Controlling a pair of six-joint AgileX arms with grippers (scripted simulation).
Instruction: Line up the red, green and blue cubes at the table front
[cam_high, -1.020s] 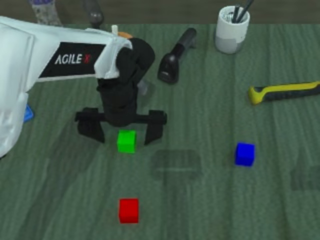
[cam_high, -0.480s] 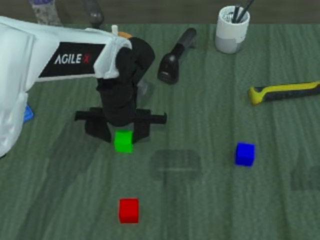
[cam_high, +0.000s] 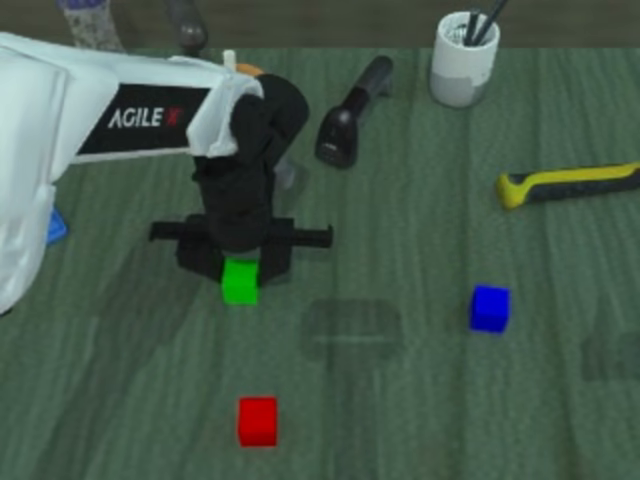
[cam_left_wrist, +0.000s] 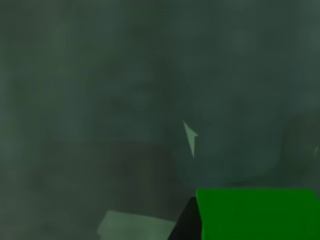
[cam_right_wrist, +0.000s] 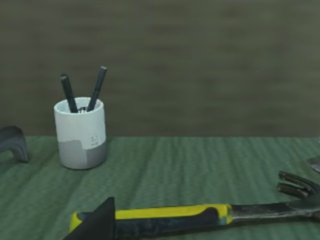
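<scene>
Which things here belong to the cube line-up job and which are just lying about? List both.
Part of the job:
green cube, clamped in the left gripper
red cube
blue cube
table

Lying about:
white cup holding pens
hammer with yellow and black handle
black handheld scanner

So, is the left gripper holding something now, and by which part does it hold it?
Yes. The left gripper is shut on the green cube, one finger against each of two opposite side faces, near the cube's upper part.
</scene>
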